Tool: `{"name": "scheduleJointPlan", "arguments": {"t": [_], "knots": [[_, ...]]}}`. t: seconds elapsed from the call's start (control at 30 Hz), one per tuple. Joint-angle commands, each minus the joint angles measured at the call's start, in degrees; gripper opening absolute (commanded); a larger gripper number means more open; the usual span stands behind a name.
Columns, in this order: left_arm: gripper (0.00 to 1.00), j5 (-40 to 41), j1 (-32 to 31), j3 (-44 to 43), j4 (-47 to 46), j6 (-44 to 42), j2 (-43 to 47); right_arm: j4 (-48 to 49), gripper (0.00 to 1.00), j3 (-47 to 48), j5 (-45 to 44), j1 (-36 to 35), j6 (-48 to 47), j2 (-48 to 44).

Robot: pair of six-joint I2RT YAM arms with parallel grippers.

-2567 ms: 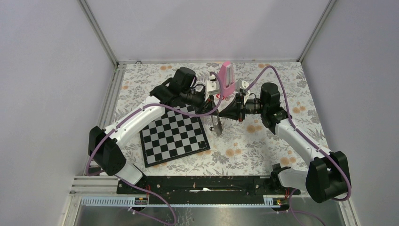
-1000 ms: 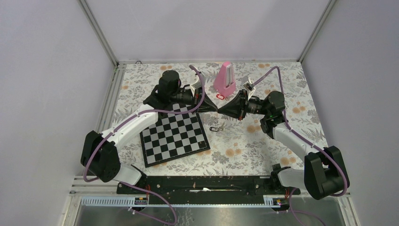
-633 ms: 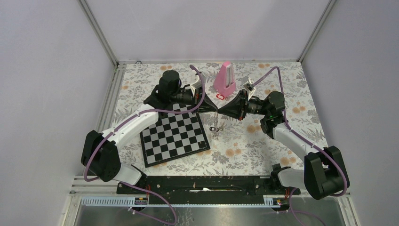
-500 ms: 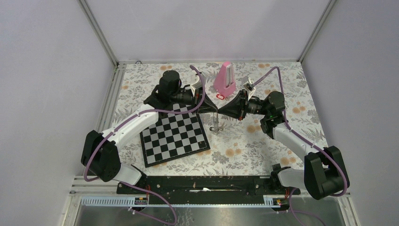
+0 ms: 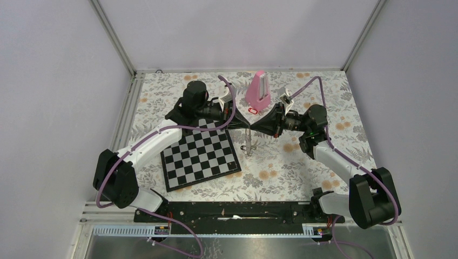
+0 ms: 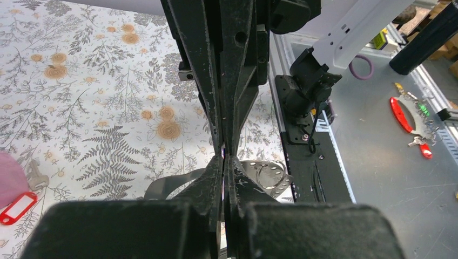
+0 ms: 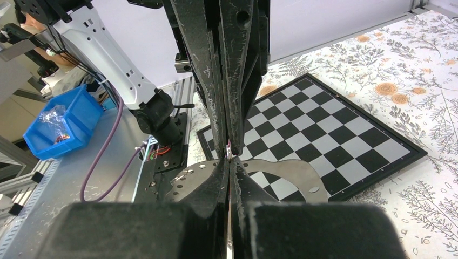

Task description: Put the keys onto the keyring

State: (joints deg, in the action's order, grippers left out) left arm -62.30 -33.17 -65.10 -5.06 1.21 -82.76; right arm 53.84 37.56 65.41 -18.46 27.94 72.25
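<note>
Left gripper (image 5: 244,125), right gripper (image 5: 255,127): both pinched shut, tips meeting mid-air, I judge to pass ring between them. Keyring (image 5: 248,144) dangles edge-on beneath tips; can't tell which jaws carry it. Red-headed key (image 5: 249,111) lies beside metronome (image 5: 259,91), untouched.

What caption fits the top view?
Left pincer and right pincer meet, shut, over a flowery tablecloth beside a black-and-white chessboard.
</note>
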Motion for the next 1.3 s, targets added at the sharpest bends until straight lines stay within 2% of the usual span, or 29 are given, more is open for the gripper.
{"name": "scheduleJointPlan", "arguments": {"t": [0.0,0.07,0.2,0.3,0.57,0.77,0.87,1.03,1.27], "knots": [[0.00,1.8,-0.2,-2.8,9.2,-10.1,1.5,1.6,0.12,-0.1,-1.4,1.1,-2.4,-2.3],[0.00,4.8,-0.5,-4.7,15.3,-17.0,2.1,-1.8,0.29,0.1,-1.0,1.2,-6.0,-3.0],[0.00,13.2,-2.5,-5.6,23.1,-28.2,4.4,-17.0,0.52,2.4,-0.1,1.2,-19.5,-4.1],[0.00,20.8,-5.0,-4.8,25.5,-34.7,6.1,-23.4,0.61,3.9,-0.1,1.2,-25.3,-4.0],[0.00,33.8,-10.1,-2.6,25.2,-42.3,8.8,-26.9,0.63,4.2,-1.3,1.6,-29.8,-3.1],[0.00,39.8,-12.7,1.7,22.2,-47.8,11.6,-25.7,0.63,3.4,-2.5,3.4,-29.2,-3.1],[0.00,40.7,-12.7,2.7,21.1,-45.5,12.5,-26.9,0.62,4.0,-5.2,3.5,-28.8,-2.7],[0.00,39.9,-12.7,3.4,21.0,-38.3,13.5,-36.3,0.60,8.6,-15.2,3.5,-32.6,0.1],[0.00,40.1,-12.3,-0.7,27.7,-31.9,14.4,-50.5,0.59,19.3,-26.7,2.4,-39.8,8.7]]}}
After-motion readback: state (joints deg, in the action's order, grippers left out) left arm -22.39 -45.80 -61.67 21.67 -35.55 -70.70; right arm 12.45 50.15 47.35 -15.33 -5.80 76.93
